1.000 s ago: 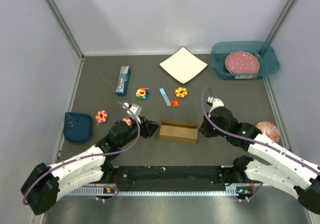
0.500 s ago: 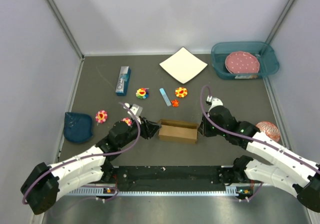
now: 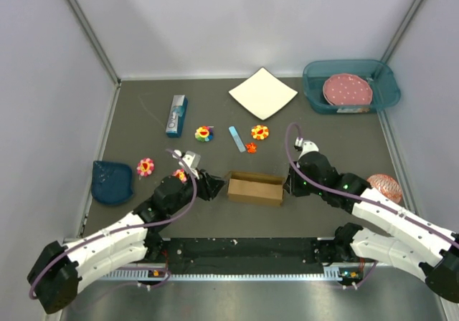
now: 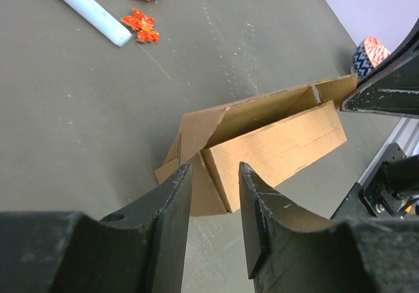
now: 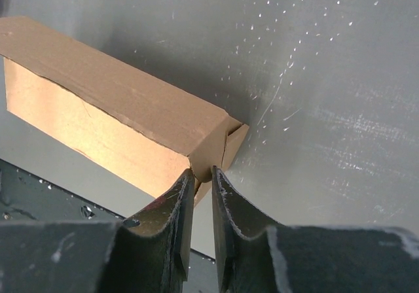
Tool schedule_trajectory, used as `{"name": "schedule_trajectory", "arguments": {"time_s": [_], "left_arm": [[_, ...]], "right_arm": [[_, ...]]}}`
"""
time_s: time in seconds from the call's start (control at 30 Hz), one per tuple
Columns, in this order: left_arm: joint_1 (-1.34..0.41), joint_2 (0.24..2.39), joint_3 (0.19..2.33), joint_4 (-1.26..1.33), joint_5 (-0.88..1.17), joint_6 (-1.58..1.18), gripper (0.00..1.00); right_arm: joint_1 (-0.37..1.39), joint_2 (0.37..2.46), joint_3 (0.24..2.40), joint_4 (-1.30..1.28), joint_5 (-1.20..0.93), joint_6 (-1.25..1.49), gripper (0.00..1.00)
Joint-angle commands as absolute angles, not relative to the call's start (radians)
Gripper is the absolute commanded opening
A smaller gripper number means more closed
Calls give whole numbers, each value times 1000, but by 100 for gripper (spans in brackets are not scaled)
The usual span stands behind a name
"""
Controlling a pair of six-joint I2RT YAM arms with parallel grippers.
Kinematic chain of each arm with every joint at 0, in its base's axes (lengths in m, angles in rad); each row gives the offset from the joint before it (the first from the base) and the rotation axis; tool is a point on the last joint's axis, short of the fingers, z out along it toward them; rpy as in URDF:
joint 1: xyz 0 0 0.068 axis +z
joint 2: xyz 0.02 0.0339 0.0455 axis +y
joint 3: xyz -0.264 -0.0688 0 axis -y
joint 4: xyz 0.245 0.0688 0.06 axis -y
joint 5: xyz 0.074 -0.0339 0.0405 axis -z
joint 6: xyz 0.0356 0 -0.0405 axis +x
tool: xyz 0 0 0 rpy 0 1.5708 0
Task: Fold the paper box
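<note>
The paper box (image 3: 255, 188) is a long brown cardboard box lying at the table's near middle, top open, with loose flaps at both ends. My left gripper (image 3: 214, 186) is at its left end; in the left wrist view the box (image 4: 275, 142) has its end flap just past the parted tips of that gripper (image 4: 215, 172), which is open. My right gripper (image 3: 288, 185) is at the right end. In the right wrist view the box (image 5: 131, 103) has its end flap corner reaching the tips of this gripper (image 5: 203, 174), whose jaws stand a narrow gap apart.
Behind the box lie a light blue strip (image 3: 237, 138) and flower toys (image 3: 204, 133) (image 3: 259, 131) (image 3: 145, 166). A blue carton (image 3: 176, 115) and white sheet (image 3: 262, 92) lie farther back. A teal bin (image 3: 381, 92) is back right, a blue dish (image 3: 112, 181) left, a patterned ball (image 3: 384, 185) right.
The right jaws have parted slightly at the box's right end flap. The left gripper has edged a little away from the left end. The box stays put.
</note>
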State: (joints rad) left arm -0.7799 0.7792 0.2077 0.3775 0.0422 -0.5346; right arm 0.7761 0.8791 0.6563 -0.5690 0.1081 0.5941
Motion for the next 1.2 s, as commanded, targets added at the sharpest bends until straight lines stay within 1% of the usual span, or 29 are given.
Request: {"name": "schedule_trajectory", "arguments": {"time_s": [0.0,0.13,0.27,0.43,0.57,0.7,0.83,1.0,1.17], "left_arm": [[-782,636,264,255,-55,-548,40],[-784,540,258,221,-37,-581,36],[-785,540,224,331,96,-643,32],[-851,704,244,448,149,-650,25],[-939,816,270,515,132,-624,23],[-994,908,279,560,112,-627,22],[-1003,963,275,598,87,-630,23],[-1005,1032,287,633,55,-632,23],[-1005,1097,299,653,23,-643,23]], "right_arm": [[788,879,677,-554,126,583,17],[790,881,675,-555,132,581,16],[790,882,675,-555,137,580,16],[790,884,681,-560,144,575,14],[792,885,684,-563,144,574,12],[792,893,686,-563,138,575,11],[795,894,686,-565,140,575,11],[798,894,689,-568,138,572,8],[801,894,686,-568,138,574,7]]}}
